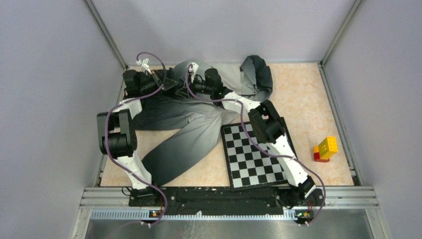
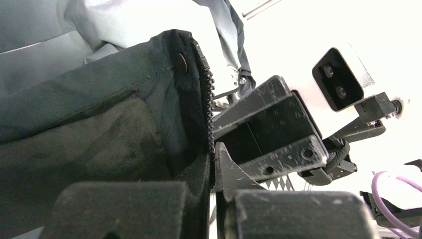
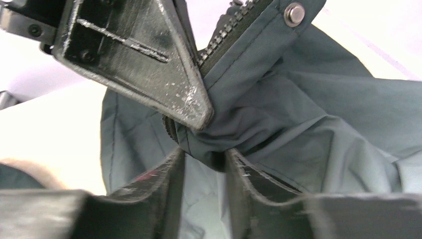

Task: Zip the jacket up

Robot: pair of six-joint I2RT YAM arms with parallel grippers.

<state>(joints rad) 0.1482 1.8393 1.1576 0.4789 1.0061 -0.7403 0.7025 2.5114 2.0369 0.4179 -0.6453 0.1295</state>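
Across the far left of the pale peach tabletop [image 1: 298,94]: large soft hooded jacket [image 1: 184,134], light grey fading to dark charcoal, lying rumpled, one dark sleeve stretching toward the near edge, hood bunched at the far middle. Just right of it, touching its hem, black-and-white chessboard [image 1: 254,154]; well apart on the right, small stack of yellow and red toy bricks [image 1: 326,148].

Over the far part of the garment, both arms meeting tip to tip. Left fingers [image 2: 278,214] closed tight on the dark charcoal front edge, dark front zipper [image 2: 209,99] teeth running up out of the pinch, fabric lifted off the tabletop. Right fingers [image 3: 149,199] narrowed but with a gap, set around a bunched fold of grey fabric just below the zipper and a round metal snap stud [image 3: 294,13], both tips touching the fold; cannot tell whether clamped firmly. Tip of one left finger right beside that fold, almost touching the right pair.
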